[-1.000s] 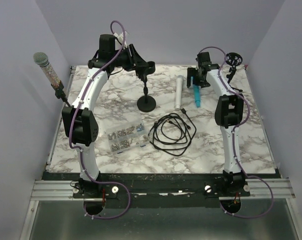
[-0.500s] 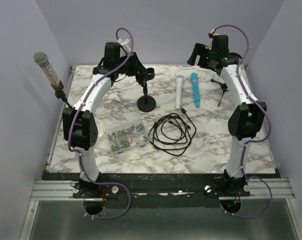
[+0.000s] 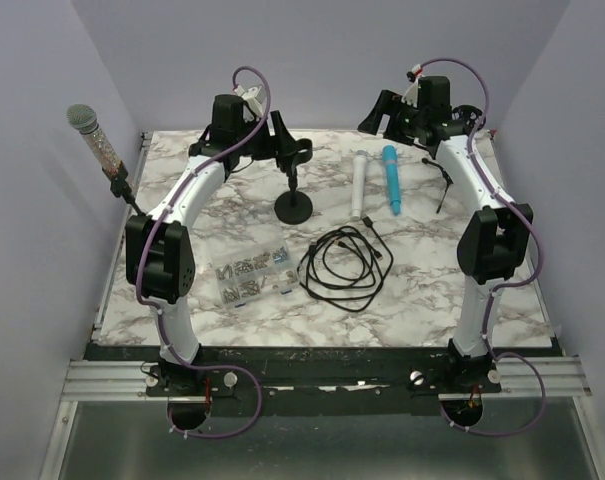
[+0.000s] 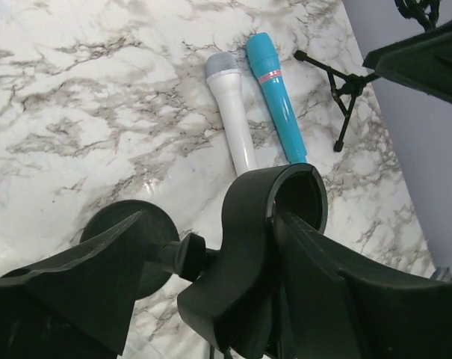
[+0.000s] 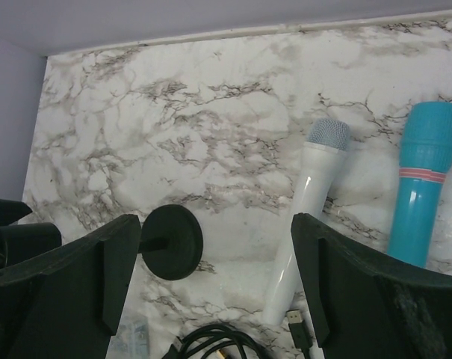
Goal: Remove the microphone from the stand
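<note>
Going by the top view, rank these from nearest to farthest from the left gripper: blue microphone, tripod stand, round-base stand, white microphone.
1. The round-base stand, its top between the fingers of the left gripper.
2. The white microphone, lying to the right of that stand.
3. The blue microphone, just beyond the white one.
4. The tripod stand, at the far right edge.

Stand clip (image 4: 248, 224) between parted jaws; white microphone (image 4: 233, 127), teal microphone (image 4: 278, 105) side by side on table (image 4: 76, 97).

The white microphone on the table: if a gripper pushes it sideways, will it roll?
Probably yes: the white microphone has a round, smooth-looking body and lies flat on the marble table. Toward the teal microphone close beside it, it would likely be stopped soon.
</note>
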You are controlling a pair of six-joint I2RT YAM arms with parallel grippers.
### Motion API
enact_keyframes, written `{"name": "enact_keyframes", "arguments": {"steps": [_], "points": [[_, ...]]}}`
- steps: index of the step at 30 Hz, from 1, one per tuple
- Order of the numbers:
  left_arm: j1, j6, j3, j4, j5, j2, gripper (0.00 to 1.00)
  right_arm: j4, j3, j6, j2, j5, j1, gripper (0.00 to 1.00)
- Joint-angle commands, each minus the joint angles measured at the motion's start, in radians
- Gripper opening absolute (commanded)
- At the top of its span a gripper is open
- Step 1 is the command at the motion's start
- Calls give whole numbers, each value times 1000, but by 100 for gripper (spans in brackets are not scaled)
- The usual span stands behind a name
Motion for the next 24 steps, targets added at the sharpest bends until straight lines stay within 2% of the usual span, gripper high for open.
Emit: {"name": "enact_keyframes", "arguments": {"steps": [1, 2, 4, 8, 11, 17, 24], "points": [[-2, 17, 32, -132, -44, 3, 76, 31, -11, 11, -36, -32, 10, 90], [-2, 18, 51, -139, -44, -7, 81, 32, -11, 11, -37, -34, 11, 90], [-2, 30, 111, -171, -46, -19, 98, 33, -11, 12, -39, -36, 13, 90], [1, 72, 264, -284, -75, -29, 99, 34, -14, 11, -42, -35, 15, 90], [4, 91, 312, -344, -130, -68, 99, 34, -18, 10, -47, -34, 16, 90], [15, 133, 233, -380, -261, -219, 98, 46, -25, 17, -68, -36, 20, 90], [18, 219, 206, -541, -573, -357, 99, 81, -36, 36, -92, -51, 33, 90]]}}
